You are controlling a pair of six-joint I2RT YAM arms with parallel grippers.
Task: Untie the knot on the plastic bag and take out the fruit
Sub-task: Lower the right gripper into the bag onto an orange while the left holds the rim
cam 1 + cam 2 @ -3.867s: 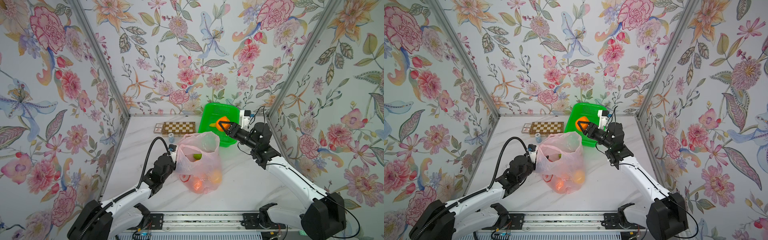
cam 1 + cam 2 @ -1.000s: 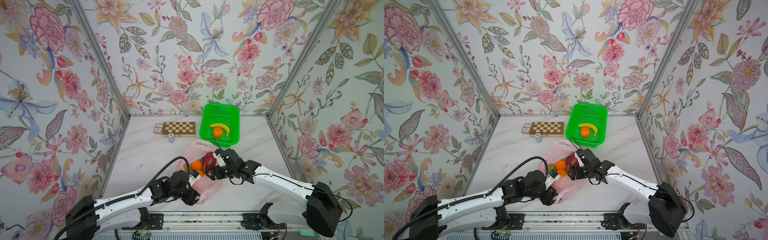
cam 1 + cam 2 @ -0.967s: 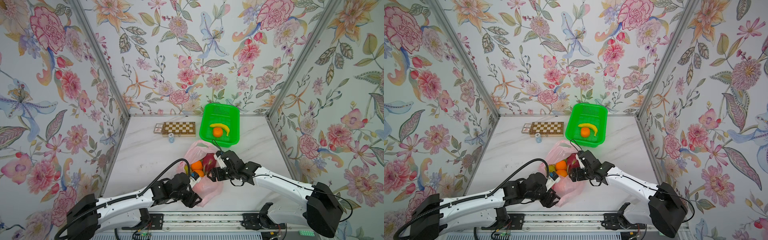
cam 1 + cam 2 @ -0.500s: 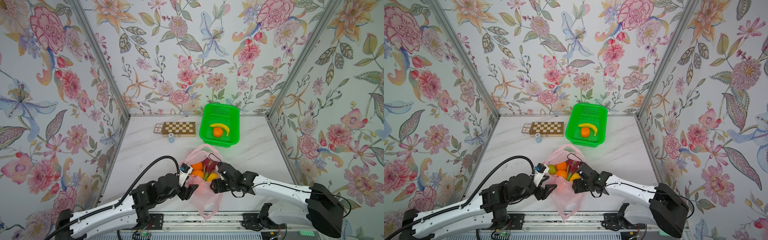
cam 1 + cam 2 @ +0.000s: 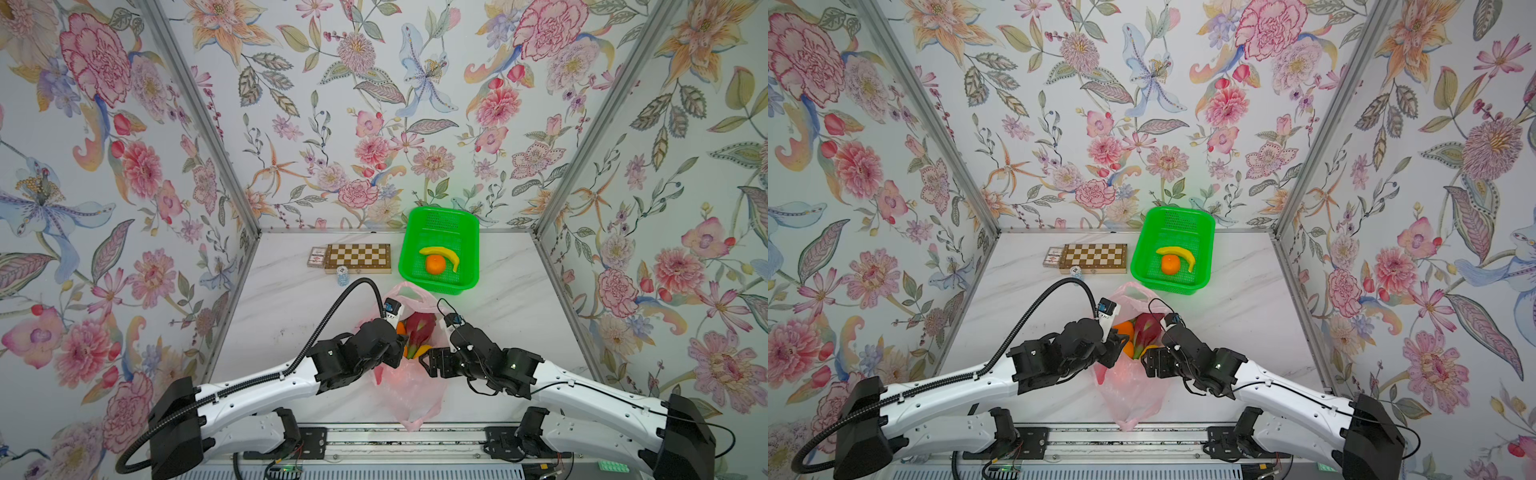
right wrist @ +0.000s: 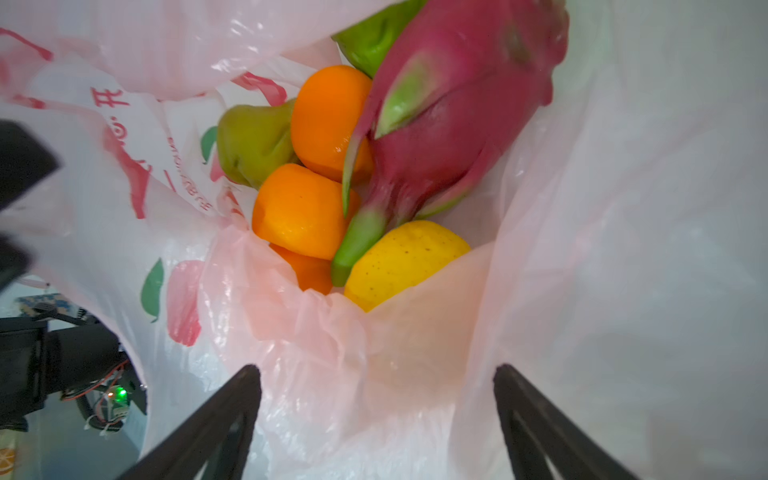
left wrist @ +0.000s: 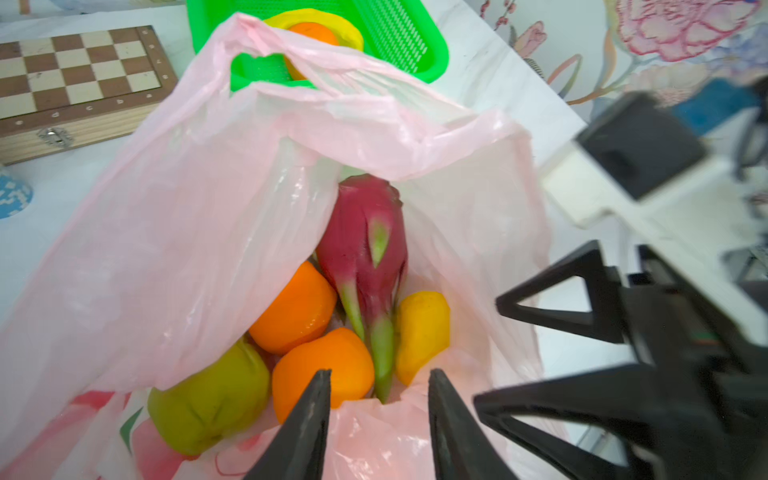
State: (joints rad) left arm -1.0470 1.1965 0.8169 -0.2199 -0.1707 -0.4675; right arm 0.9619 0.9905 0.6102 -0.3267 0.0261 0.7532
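Pink plastic bag, left end effector angled inward, half-parted, right end effector facing it, spread wide.

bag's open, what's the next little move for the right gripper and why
Probably ease the right gripper forward into the open plastic bag and close on the yellow citrus: its jaws stand wide open, and the citrus lies uncovered nearest them, with only the tip of the dragon fruit against it.
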